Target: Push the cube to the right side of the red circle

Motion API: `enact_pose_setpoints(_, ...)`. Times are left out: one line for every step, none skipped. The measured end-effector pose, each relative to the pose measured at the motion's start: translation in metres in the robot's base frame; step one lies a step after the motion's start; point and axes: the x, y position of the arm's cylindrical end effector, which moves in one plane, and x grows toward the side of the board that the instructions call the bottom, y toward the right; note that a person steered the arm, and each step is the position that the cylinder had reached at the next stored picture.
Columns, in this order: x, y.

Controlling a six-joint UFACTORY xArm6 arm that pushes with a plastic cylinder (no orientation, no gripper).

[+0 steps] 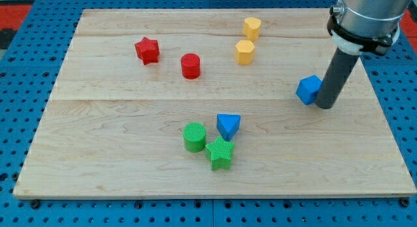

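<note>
A blue cube [308, 89] sits on the wooden board toward the view's right. My tip [325, 104] rests on the board right against the cube's right side. The red circle [190, 66], a short red cylinder, stands left of centre in the upper half, well to the left of the cube. The rod rises from the tip toward the view's top right.
A red star [148, 50] lies left of the red circle. Two yellow blocks [251, 27] [244, 52] sit at upper centre. A blue triangle [228, 126], a green cylinder [193, 137] and a green star [220, 154] cluster at lower centre. The board's right edge [384, 116] is near the rod.
</note>
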Motion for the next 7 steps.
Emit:
enact_pose_setpoints(-0.032, -0.015)
enact_pose_setpoints(-0.036, 0.009)
enact_pose_setpoints(-0.044, 0.028)
enact_pose_setpoints(-0.067, -0.009)
enact_pose_setpoints(-0.071, -0.044)
enact_pose_setpoints(-0.061, -0.071)
enact_pose_setpoints(-0.045, -0.069)
